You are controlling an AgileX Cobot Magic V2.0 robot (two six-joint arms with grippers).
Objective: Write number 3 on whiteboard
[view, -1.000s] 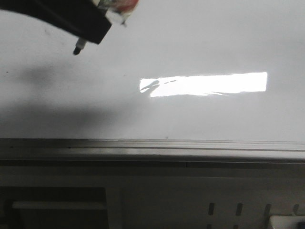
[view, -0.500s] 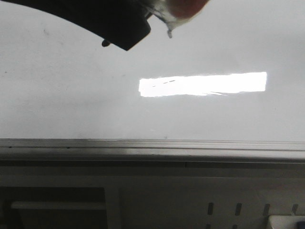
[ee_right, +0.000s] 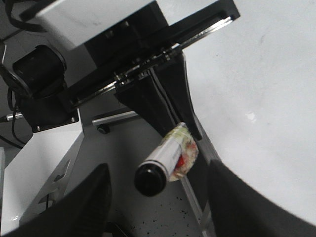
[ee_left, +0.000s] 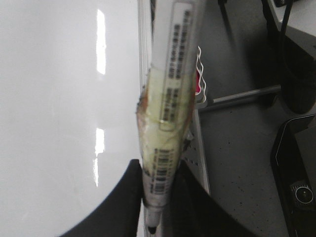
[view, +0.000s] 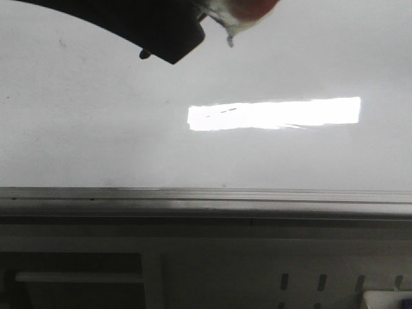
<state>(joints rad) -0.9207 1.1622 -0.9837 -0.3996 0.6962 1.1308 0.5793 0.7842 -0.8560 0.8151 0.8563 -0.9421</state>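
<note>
The whiteboard [view: 270,161] fills the front view, with a bright rectangular reflection [view: 273,114] and a grey metal edge strip [view: 206,195]. No number 3 stroke shows on it. My left gripper [view: 166,50] is at the top left of the front view, shut on a white marker pen [ee_left: 170,98] wrapped in yellowish tape. Its black tip [view: 145,55] points at the board; I cannot tell whether it touches. In the left wrist view the gripper [ee_left: 155,197] clamps the pen's lower barrel. My right gripper [ee_right: 159,170] is open and empty, off the board's edge, looking at the pen's black end [ee_right: 150,180].
Below the edge strip is a white frame with slots [view: 302,283]. Beside the board, the left wrist view shows grey floor, a metal rod [ee_left: 247,94] and a black device [ee_left: 296,173]. The left arm's body [ee_right: 123,49] and a white stand [ee_right: 39,163] show in the right wrist view.
In the front view my left gripper, still holding the marker, moved right and towards the camera over the last second. In the last half second it barely shifted.
</note>
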